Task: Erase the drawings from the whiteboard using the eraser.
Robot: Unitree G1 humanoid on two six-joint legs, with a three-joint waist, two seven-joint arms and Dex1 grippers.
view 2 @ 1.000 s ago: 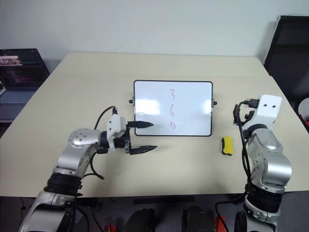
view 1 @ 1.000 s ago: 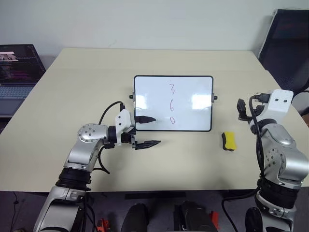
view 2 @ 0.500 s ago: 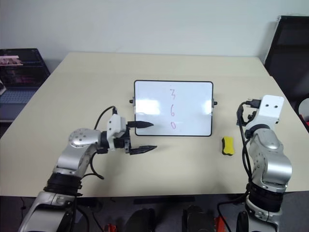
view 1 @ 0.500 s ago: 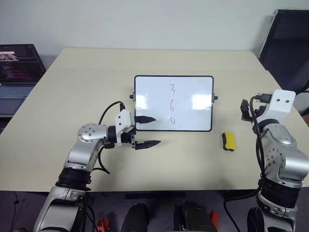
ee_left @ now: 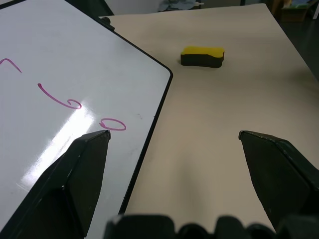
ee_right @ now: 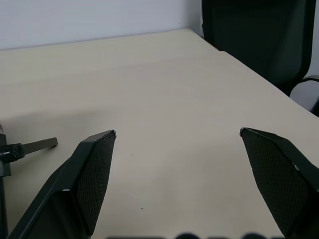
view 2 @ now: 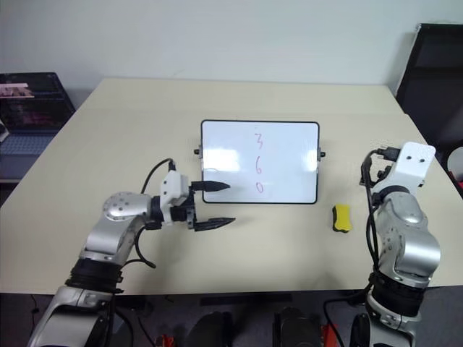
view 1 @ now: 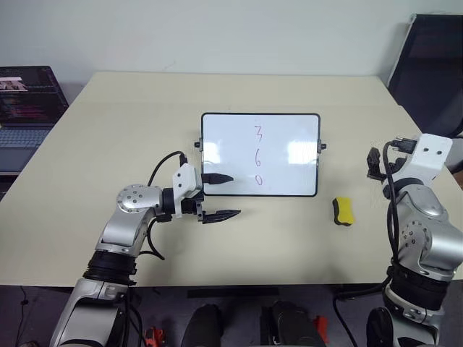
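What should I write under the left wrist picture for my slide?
Open left gripper straddling the whiteboard corner, yellow eraser lying beyond.

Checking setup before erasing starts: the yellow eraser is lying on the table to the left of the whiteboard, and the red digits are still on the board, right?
Not quite. The eraser lies on the table to the right of the whiteboard, near the right arm, as the left eye view shows. The red digits are on the board, unerased.
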